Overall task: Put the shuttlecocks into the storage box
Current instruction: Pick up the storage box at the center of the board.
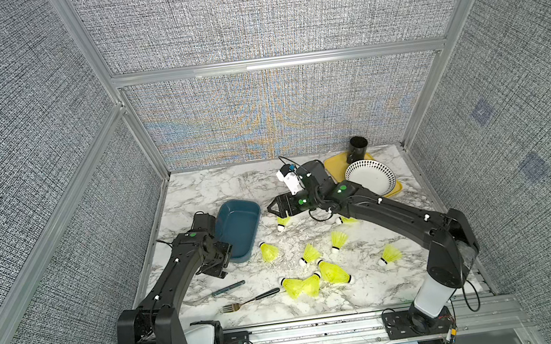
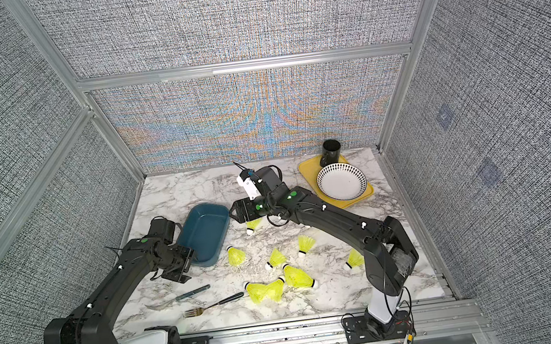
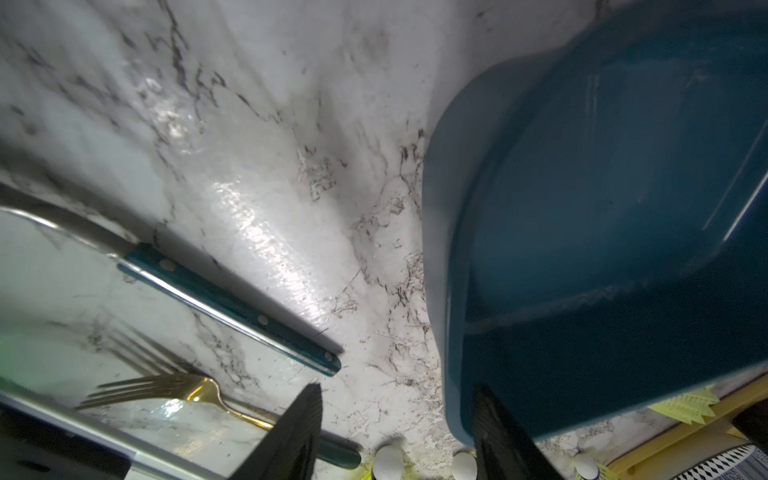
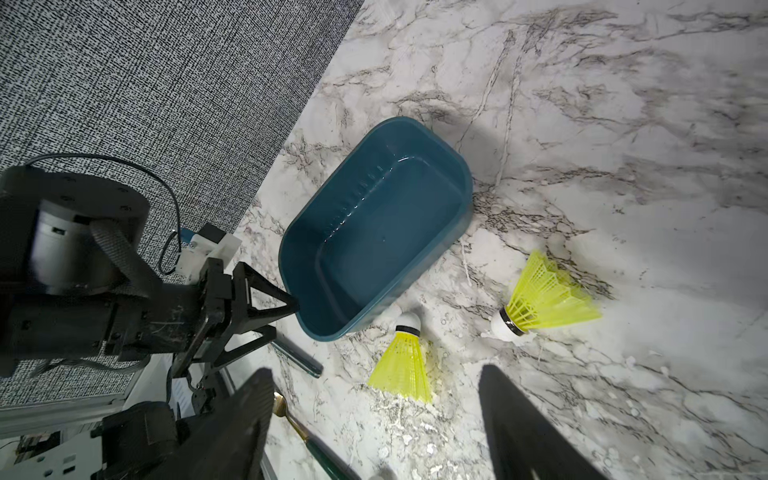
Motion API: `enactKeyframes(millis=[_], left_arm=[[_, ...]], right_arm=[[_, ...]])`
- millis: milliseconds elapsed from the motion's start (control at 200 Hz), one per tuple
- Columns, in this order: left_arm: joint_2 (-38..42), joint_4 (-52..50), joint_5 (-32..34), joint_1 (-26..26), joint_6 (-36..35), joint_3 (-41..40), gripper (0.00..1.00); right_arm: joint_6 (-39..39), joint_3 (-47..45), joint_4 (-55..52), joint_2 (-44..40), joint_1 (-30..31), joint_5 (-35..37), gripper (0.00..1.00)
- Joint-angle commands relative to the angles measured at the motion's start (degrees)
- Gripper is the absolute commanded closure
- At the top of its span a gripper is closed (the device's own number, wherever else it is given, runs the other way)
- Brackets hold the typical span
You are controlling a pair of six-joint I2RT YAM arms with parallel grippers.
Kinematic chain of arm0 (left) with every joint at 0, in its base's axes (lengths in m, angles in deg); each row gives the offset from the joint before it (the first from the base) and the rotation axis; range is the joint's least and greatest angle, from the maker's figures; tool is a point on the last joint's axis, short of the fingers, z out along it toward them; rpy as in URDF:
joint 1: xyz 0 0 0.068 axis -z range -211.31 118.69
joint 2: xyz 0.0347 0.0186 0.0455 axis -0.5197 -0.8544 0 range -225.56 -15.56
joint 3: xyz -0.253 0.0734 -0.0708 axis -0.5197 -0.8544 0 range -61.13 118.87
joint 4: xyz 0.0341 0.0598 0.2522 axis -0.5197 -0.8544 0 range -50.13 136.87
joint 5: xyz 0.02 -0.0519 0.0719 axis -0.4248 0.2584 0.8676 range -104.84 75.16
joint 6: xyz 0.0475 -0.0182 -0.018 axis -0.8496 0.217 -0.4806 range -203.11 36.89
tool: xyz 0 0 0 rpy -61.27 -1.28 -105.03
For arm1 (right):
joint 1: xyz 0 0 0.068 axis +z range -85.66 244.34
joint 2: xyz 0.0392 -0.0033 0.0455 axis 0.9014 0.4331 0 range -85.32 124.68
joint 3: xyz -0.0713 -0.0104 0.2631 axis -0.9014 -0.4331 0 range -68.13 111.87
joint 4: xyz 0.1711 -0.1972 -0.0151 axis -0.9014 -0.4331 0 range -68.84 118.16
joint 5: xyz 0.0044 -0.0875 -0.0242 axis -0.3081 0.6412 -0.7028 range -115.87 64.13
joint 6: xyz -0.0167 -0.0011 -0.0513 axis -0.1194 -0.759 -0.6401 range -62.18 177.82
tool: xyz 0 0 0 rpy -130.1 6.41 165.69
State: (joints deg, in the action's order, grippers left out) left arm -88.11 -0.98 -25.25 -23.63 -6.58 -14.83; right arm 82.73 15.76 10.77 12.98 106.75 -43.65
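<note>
My right claw [image 4: 376, 370] hangs released and empty, a shuttlecock [image 4: 405, 361] just ahead between its jaws, the storage box [image 4: 374, 232] beyond. My left claw [image 3: 397, 390] straddles that box's corner, unclenched. Closing could tip the box; grabbing the skirt could crush it.

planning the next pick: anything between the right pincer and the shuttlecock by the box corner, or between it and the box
Nothing visible. The open right pincer has a clear line to the shuttlecock, whose tip lies beside the box; the left pincer is at another corner.
</note>
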Motion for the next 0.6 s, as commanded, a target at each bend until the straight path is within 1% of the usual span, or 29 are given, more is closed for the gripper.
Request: enactKeyframes(millis=[0,50,150,230,315,450,565,591], left_arm=[[-0.57,3.06,1.41,-0.07,0.49,-0.4,0.4],[-1.12,3.71,1.53,-0.08,0.64,-0.5,0.42],[-2.23,4.83,1.91,-0.05,1.05,-0.68,0.49],[-2.98,5.35,1.8,-0.08,1.68,-1.1,0.56],[-2.9,6.37,1.84,-0.1,2.79,-1.68,0.67],[-2.76,7.35,2.23,-0.12,4.29,-1.92,0.81],[-3.43,7.55,2.63,-0.12,4.5,-1.41,0.89],[-3.84,7.52,2.74,-0.1,4.35,-1.18,0.92]], right_arm=[[-0.38,0.0,-0.66,-0.05,0.07,0.47,0.21],[-0.38,-0.08,-0.63,0.05,0.04,0.3,0.21],[-0.45,-0.05,-0.61,0.22,0.04,0.18,0.22],[-0.65,0.05,-0.89,0.23,0.04,0.29,0.22],[-0.81,-0.04,-1.03,0.17,0.05,0.29,0.22],[-0.91,-0.37,-1.27,-0.04,0.04,0.27,0.22],[-1.0,-0.66,-1.34,-0.48,0.04,0.48,0.22],[-1.0,-0.72,-1.38,-0.6,-0.01,0.47,0.22]])
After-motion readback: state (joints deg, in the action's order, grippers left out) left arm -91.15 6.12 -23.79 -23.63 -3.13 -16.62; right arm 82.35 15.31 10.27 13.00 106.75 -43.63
